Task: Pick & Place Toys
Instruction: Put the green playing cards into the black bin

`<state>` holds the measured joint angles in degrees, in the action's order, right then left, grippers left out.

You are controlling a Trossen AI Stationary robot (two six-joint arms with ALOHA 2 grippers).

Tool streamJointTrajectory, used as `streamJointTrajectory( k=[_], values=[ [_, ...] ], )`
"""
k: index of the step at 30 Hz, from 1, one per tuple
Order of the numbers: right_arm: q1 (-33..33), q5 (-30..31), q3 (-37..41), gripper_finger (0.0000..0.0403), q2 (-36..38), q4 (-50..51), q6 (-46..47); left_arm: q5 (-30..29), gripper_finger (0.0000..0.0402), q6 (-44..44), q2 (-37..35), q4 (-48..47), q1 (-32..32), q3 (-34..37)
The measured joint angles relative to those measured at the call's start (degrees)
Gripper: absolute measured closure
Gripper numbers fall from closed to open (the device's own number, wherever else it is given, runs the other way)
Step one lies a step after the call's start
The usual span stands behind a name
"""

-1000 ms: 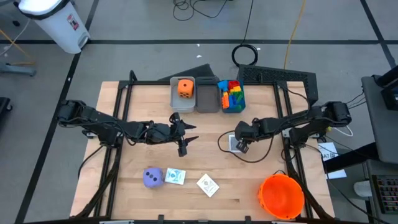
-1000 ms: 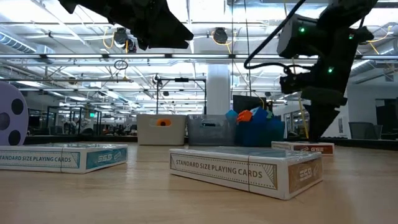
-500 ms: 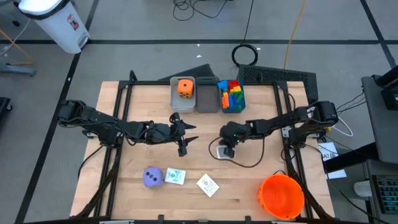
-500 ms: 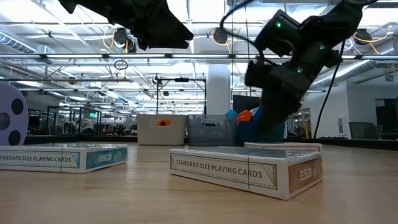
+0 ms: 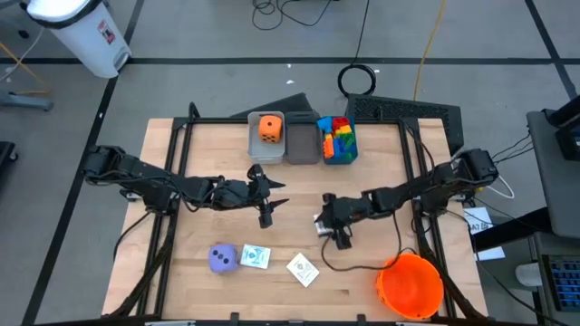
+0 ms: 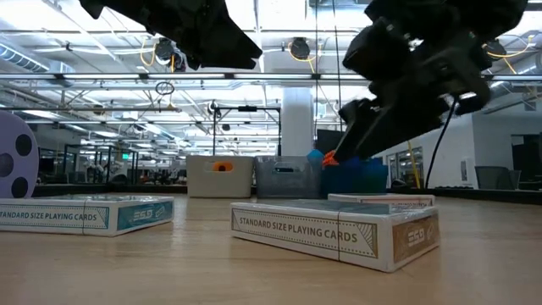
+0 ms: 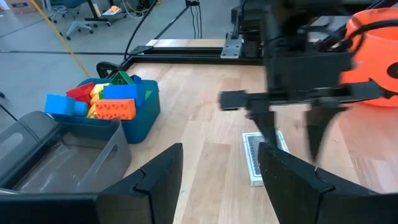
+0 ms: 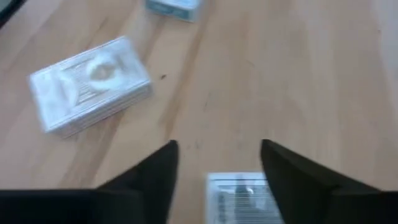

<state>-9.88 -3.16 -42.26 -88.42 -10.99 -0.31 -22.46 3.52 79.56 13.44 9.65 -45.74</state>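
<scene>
My right gripper (image 5: pixel 332 230) hangs open just over a white card pack (image 7: pixel 262 158) that lies flat on the table's middle; its fingers (image 7: pixel 268 124) stand apart above the pack, clear of it in the low view. My left gripper (image 5: pixel 272 204) waits open, raised, left of centre. A purple die (image 5: pixel 223 259) and two more card packs (image 5: pixel 256 257) (image 5: pixel 303 269) lie near the front edge. An orange die (image 5: pixel 269 128) sits in a grey bin, coloured blocks (image 5: pixel 336 138) in a blue bin.
Three bins (image 5: pixel 300 143) stand in a row at the far edge. A big orange bucket (image 5: pixel 410 284) stands at the near right corner. Black frame rails (image 5: pixel 172 181) run along both sides. A cable loops over the wood near the right gripper.
My right gripper has gone toward the table's left and slightly nearer, dragging the card pack along the table. It has rolled and tipped its fingers up off the pack and let go. The pack now lies flat and free. My left arm has kept still.
</scene>
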Motion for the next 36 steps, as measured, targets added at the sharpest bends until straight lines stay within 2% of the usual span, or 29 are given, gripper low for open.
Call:
streamJointTrajectory(
  k=[3, 7, 10, 14, 23, 26, 31, 36],
  values=[
    [-2.0, 0.6, 0.0, 0.0139, 0.0, 0.7, -1.1, 0.0, 0.0188, 0.4, 0.0, 0.0, 0.0, 0.0],
    [-3.6, 7.7, 0.0, 0.0066, 0.0, 3.9, -1.2, 0.0, 0.0188, 0.7, 0.0, 0.1, 0.0, 0.0],
    [-3.7, 9.8, 0.0, 0.0034, -0.2, 7.5, -1.5, 0.0, 0.0188, 1.1, 0.0, 0.1, 0.0, 0.0],
    [-3.0, 10.6, 2.0, 0.0014, -0.4, 8.4, 1.0, 0.0, 0.0188, 1.1, 0.0, 0.1, 0.0, 0.0],
    [0.3, 9.7, 8.0, 0.0014, -0.2, 7.2, 2.6, 0.0, 0.0188, 1.1, 0.0, 0.0, 0.0, 0.0],
    [1.0, 8.9, 9.2, 0.0035, -0.1, 7.1, 4.5, 0.0, 0.0188, 1.2, 0.0, 0.0, 0.0, 0.0],
    [1.2, 8.0, 9.3, 0.0097, -0.1, 7.6, 5.0, 0.0, 0.0188, 1.2, 0.0, 0.0, 0.0, 0.0],
    [1.2, 8.3, 9.6, 0.0097, 1.3, 5.4, 5.4, 0.0, 0.0188, 1.6, 0.0, 0.1, 0.0, 0.0]
  ],
)
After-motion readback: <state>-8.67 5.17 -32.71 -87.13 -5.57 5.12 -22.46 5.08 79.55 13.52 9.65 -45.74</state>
